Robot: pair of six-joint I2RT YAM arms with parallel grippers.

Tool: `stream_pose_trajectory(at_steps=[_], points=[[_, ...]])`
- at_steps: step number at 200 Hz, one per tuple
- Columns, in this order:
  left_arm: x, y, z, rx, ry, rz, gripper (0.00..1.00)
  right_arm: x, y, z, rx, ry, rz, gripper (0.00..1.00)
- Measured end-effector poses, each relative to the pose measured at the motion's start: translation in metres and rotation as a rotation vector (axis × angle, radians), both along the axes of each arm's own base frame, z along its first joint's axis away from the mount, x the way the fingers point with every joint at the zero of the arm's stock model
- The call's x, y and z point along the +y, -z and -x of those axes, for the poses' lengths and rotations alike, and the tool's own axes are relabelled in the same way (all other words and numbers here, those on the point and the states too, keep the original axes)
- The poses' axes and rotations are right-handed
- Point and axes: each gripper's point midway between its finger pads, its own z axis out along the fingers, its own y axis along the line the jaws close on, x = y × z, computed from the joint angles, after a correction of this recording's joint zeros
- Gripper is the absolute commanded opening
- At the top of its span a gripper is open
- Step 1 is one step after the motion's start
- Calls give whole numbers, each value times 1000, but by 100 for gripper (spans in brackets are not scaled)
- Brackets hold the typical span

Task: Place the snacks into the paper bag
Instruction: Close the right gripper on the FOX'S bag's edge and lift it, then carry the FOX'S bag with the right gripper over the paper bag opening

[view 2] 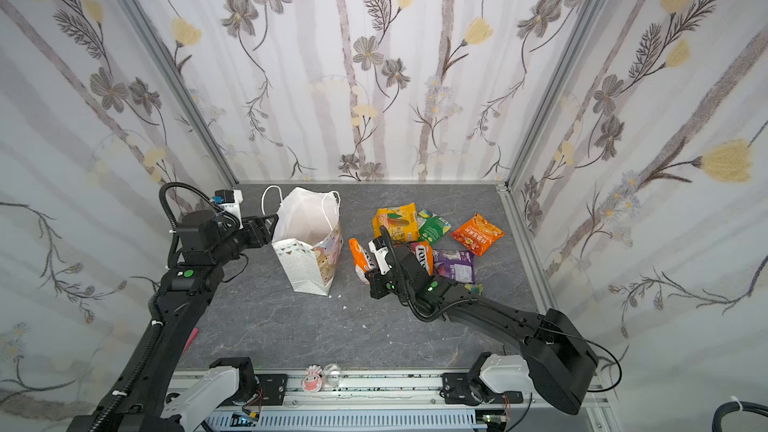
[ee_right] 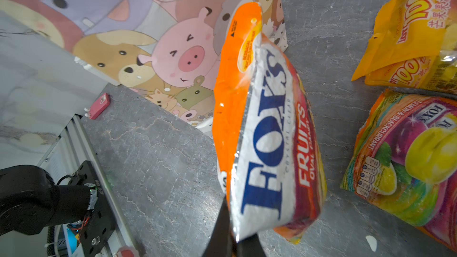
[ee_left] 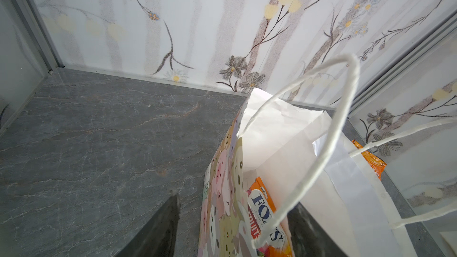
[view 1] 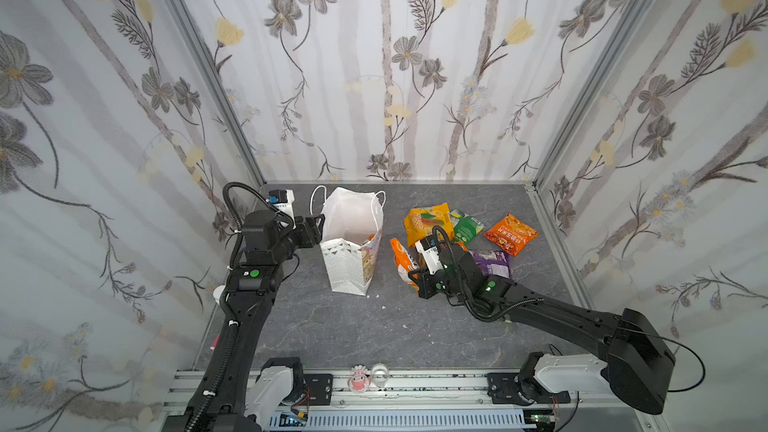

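The white paper bag (view 1: 349, 261) (view 2: 307, 268) stands open at the back left, cartoon animals on its right side. One orange FOX'S packet (ee_left: 264, 208) lies inside it. My left gripper (view 1: 318, 226) (ee_left: 236, 203) is open, its jaws on either side of the bag's printed wall at the rim, a cord handle (ee_left: 341, 110) looping over them. My right gripper (ee_right: 235, 238) (view 1: 412, 275) is shut on the end of another orange FOX'S packet (ee_right: 267, 129) (view 2: 359, 259), beside the bag. On the table lie a yellow-orange packet (view 1: 428, 222), a green one (view 1: 467, 226), an orange chip bag (view 1: 511, 234), a purple one (view 1: 492, 261) and a lemon-and-blackcurrant FOX'S packet (ee_right: 405, 156).
Flower-patterned walls close in the grey stone table (view 1: 353, 326) on three sides. A small pink object (ee_right: 100, 105) (view 2: 192, 336) lies at the table's left edge. A little toy figure (view 1: 358, 380) and a clear cup (view 1: 379, 374) sit on the front rail.
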Motion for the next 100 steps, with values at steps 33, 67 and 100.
stream_pose_trajectory(at_steps=[33,67,100], points=[[0,1,0,1,-1,0,69,-1,-29,7,-42,-25,-70,0],[0,1,0,1,-2,0,69,-1,-55,14,-84,-52,-137,0],[0,1,0,1,-2,0,69,-1,-76,21,-122,-85,-187,0]])
